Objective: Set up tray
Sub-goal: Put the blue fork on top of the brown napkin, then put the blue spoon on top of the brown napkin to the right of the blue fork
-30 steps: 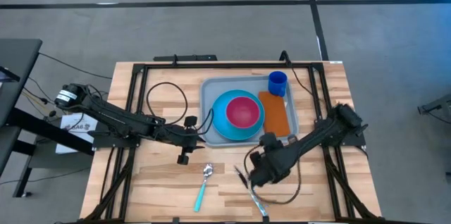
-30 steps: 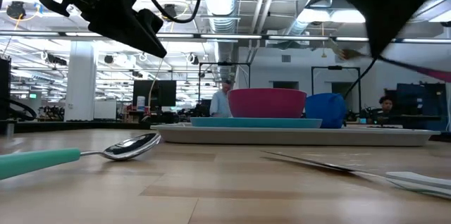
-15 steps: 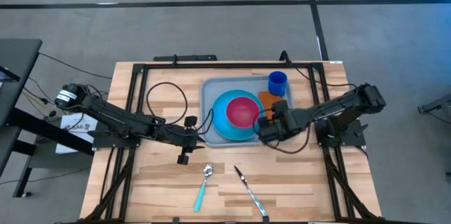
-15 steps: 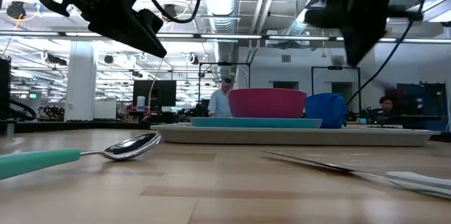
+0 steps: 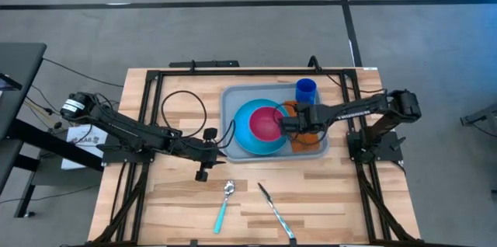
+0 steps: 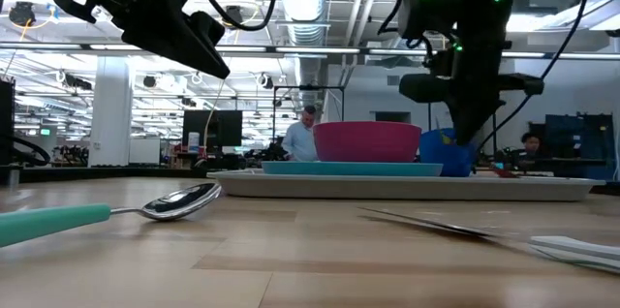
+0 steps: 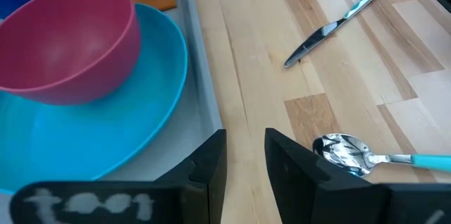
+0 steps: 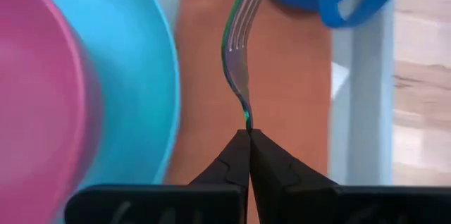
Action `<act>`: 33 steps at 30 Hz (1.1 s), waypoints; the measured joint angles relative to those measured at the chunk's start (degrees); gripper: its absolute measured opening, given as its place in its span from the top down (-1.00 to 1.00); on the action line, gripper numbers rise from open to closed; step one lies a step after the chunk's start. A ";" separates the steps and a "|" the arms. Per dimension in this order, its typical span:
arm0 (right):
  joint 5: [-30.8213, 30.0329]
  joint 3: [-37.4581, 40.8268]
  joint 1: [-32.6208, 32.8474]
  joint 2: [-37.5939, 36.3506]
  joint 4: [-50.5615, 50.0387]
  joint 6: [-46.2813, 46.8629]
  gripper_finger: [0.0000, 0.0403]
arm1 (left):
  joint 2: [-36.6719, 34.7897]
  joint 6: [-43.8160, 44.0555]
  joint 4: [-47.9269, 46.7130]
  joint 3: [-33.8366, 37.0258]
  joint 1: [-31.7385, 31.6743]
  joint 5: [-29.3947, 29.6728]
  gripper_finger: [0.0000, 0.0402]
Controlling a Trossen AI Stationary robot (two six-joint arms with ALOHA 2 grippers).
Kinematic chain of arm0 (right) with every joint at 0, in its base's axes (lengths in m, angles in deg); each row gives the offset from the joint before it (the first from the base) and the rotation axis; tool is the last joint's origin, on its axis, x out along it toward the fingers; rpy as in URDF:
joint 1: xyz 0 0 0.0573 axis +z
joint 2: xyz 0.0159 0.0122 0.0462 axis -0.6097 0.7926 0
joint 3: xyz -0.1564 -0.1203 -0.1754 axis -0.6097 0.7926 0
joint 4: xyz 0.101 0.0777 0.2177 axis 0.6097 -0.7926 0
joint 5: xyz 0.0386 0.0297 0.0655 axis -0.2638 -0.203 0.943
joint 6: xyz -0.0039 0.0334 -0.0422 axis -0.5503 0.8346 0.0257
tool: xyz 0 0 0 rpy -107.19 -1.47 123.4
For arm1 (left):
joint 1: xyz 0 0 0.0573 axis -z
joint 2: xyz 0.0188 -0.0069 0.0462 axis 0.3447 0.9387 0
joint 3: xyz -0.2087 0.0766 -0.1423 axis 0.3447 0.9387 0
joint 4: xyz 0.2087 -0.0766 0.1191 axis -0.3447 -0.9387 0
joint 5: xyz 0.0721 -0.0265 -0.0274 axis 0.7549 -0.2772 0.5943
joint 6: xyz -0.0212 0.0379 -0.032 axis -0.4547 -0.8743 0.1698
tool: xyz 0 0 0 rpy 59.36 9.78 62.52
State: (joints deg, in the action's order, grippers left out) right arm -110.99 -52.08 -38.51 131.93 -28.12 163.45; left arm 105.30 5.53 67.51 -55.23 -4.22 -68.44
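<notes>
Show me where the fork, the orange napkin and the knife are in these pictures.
fork [image 8: 243, 48]: right wrist view, on its neck below the tines.
orange napkin [image 8: 282, 97]: right wrist view, on its bare middle.
knife [image 5: 275, 211]: high view, mid-length.

Your tray [image 5: 230, 101]: grey-blue rect. plastic, rounded corners, low rim, lying flat on table, approx. 12 o'clock of center. Carries blue plate w/ pink bowl, orange napkin, blue cup.
</notes>
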 joint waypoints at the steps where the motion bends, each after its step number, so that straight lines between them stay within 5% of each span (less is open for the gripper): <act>1: 0.12 -0.08 -0.76 0.53 1.41 -0.87 1.00 | 0.00 0.00 -0.06 0.00 0.00 0.00 0.57; 15: 3.45 -0.14 -3.23 10.16 5.08 -2.79 0.99 | -0.02 0.00 -0.11 0.00 -0.01 0.00 0.57; 33: 6.08 -0.16 -3.71 3.22 5.30 -7.78 0.49 | -0.02 0.02 -0.09 0.00 -0.02 0.00 0.57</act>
State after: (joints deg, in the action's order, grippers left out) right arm -104.91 -52.23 -42.21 135.15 -22.83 155.67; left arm 105.28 5.55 67.42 -55.23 -4.24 -68.44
